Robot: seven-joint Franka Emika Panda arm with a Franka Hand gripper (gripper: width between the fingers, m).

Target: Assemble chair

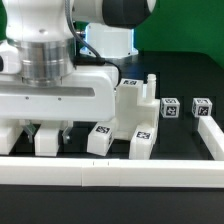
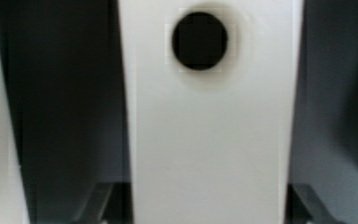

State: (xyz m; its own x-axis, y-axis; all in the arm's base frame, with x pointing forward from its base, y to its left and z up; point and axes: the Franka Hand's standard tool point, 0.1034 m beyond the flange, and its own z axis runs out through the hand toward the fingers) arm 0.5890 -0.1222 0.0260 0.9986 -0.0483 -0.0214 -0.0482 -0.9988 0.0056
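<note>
In the wrist view a white chair post (image 2: 208, 130) with a dark oval hole (image 2: 201, 40) fills the middle. My gripper (image 2: 208, 206) has a dark finger against each of its sides and is shut on it. In the exterior view my gripper (image 1: 45, 132) is low at the front of the exterior view's left, holding this post (image 1: 47, 144) close to the table. Other white chair pieces lie to the right: a tagged post (image 1: 100, 140), another tagged post (image 1: 142, 144), a bigger block piece (image 1: 135, 98) behind them, and two small tagged pieces (image 1: 170, 108) (image 1: 202, 107).
A long low white border rail (image 1: 110, 172) runs along the front, just in front of the held post. Another rail (image 1: 211, 135) runs down the exterior view's right. Another white block (image 1: 8, 136) sits at the far left. The arm's body (image 1: 50, 95) hides the table behind it.
</note>
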